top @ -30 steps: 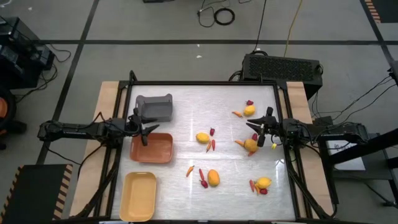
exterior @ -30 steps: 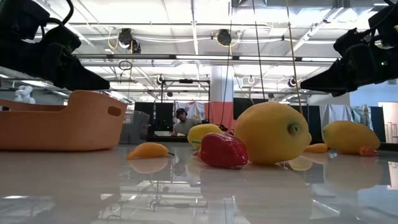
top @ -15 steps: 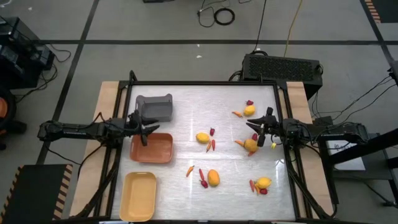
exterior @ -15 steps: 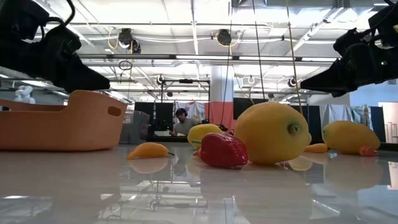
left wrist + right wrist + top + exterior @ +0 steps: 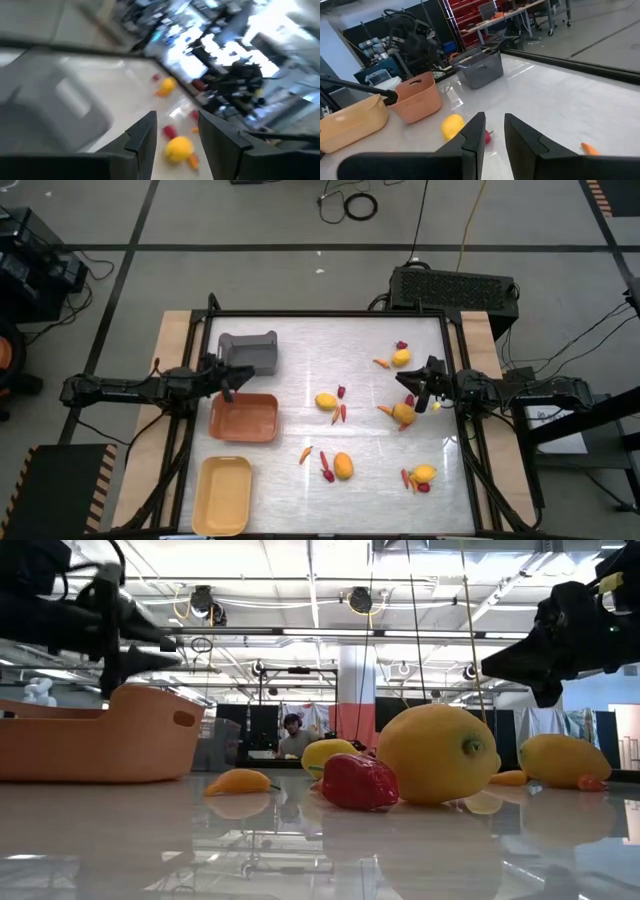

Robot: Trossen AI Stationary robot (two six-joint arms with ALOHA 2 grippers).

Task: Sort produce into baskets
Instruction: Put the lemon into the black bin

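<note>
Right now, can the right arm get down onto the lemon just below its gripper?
Probably yes: the right gripper hangs over that lemon holding nothing, and nothing lies between them.

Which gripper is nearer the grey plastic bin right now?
Left. The left gripper hovers just beside the grey plastic bin, at the orange bin's edge; the right gripper hangs across the table over the produce.

baskets (image 5: 243, 417) along table's (image 5: 310, 345) left side, produce (image 5: 342, 466) scattered right

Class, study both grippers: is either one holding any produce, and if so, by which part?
Neither. The left gripper and the right gripper both show an empty gap between their fingers.
</note>
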